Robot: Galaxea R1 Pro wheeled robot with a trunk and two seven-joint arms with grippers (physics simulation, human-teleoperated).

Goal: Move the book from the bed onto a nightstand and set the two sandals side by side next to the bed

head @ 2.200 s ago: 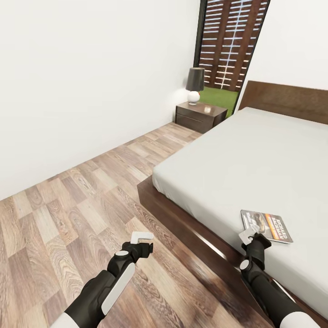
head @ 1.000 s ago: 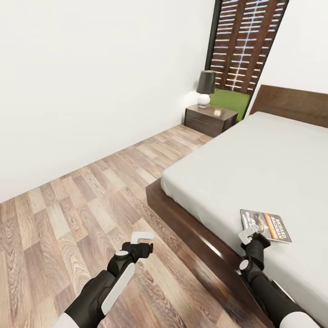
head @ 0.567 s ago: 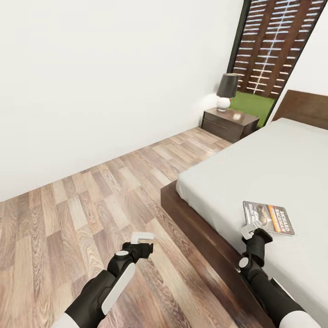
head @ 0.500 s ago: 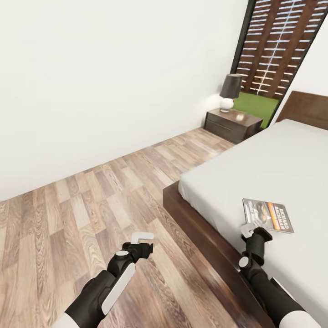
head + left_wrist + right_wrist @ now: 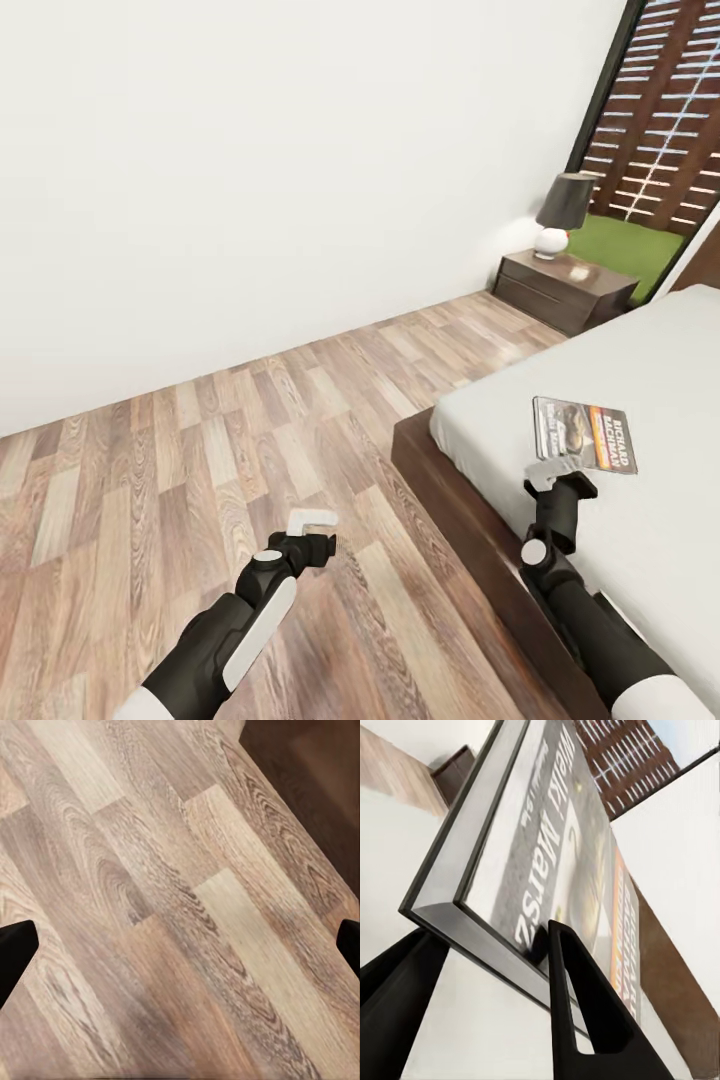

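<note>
The book (image 5: 585,435), dark with an orange band, hangs just above the light-grey mattress of the bed (image 5: 660,360) near its foot corner. My right gripper (image 5: 554,472) is shut on the book's near edge. In the right wrist view, the book (image 5: 547,847) is clamped between the two black fingers (image 5: 577,1012). My left gripper (image 5: 311,521) hangs open over the wood floor (image 5: 180,900), holding nothing. A dark nightstand (image 5: 565,290) stands by the wall beyond the bed. The sandals are out of view.
A black-shaded lamp (image 5: 562,212) with a white base sits on the nightstand. The dark bed frame (image 5: 455,505) runs diagonally in front of my right arm. A white wall closes the left side, and a tall slatted window (image 5: 665,110) is at the back right.
The view has turned left, so the bed and nightstand sit further right in the picture. The book stayed with my right gripper and now sits a little higher above the mattress.
</note>
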